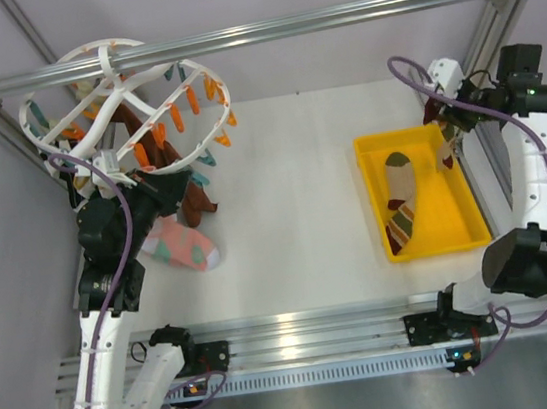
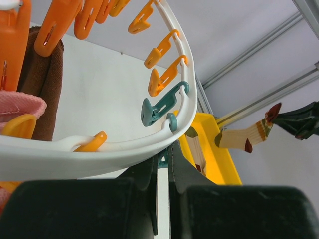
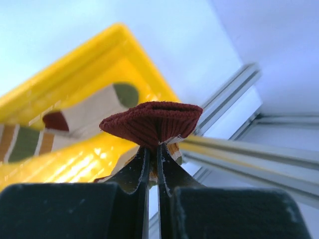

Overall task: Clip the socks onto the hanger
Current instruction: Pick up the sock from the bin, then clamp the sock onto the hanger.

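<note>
Starting at the right side, the right gripper (image 3: 153, 149) is found closed on the maroon cuff of a striped sock (image 3: 152, 119), with the cuff bunched just above the fingertips. In the overhead view this sock is seen hanging limp from the fingers over the far right part of the yellow tray (image 1: 372, 202). Its beige body, maroon heel patch and green toe are confirmed in the left wrist view.

A second sock (image 1: 401, 198), beige with green, maroon and orange bands, is noted lying flat inside the tray.

The hanger (image 1: 124, 103) is located at the far left of the table (image 1: 296, 222), tilted, with its upper part close under the aluminium rail (image 1: 261, 33). Orange and teal clips are seen dangling along its white rim. Brown socks (image 1: 195, 197) are recorded hanging beneath it, and a pink cuff is seen beside brown fabric under the orange clips in the left wrist view.

The left gripper (image 2: 163, 162) is set against the underside of the hanger's rim. Its fingers are drawn to a narrow slit with a piece of teal plastic between them, so it is recorded as clamped on the hanger at a teal clip.

A pink sock (image 1: 180, 245) with mint and orange patches is found hanging from the hanger near the left arm, touched by neither gripper.
</note>
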You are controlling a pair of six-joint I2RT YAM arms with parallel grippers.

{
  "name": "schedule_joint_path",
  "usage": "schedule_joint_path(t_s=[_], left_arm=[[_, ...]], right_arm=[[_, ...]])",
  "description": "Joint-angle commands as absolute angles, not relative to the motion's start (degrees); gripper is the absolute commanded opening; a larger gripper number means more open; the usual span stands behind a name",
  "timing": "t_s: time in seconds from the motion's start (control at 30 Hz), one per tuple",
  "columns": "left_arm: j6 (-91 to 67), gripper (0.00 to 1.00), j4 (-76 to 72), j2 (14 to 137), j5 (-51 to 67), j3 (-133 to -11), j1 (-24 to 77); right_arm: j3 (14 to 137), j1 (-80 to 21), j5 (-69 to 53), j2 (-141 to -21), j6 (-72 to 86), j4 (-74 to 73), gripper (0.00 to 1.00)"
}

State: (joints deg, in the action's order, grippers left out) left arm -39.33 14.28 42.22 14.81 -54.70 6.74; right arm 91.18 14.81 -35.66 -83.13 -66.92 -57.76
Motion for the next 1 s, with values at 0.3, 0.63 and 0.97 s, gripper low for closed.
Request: schedule_joint_path(t_s=[0.3, 0.63, 0.97], left_arm=[[-38.14, 0.00, 7.47, 44.91, 9.31, -55.46, 5.19], [-39.81, 0.00, 4.92, 44.12, 11.34, -54.05, 5.19], [-41.57, 0.00, 3.34, 43.68, 12.74, -52.73, 5.19]], right_arm=[[99.85, -6.91, -41.14, -78.31, -24.73, -30.33, 0.00], [82.37, -33.20, -30.15, -79.10, -15.13, -13.46, 0.00], [86.12, -46.05, -29.62, -92.19, -6.16, -6.07, 0.00]])
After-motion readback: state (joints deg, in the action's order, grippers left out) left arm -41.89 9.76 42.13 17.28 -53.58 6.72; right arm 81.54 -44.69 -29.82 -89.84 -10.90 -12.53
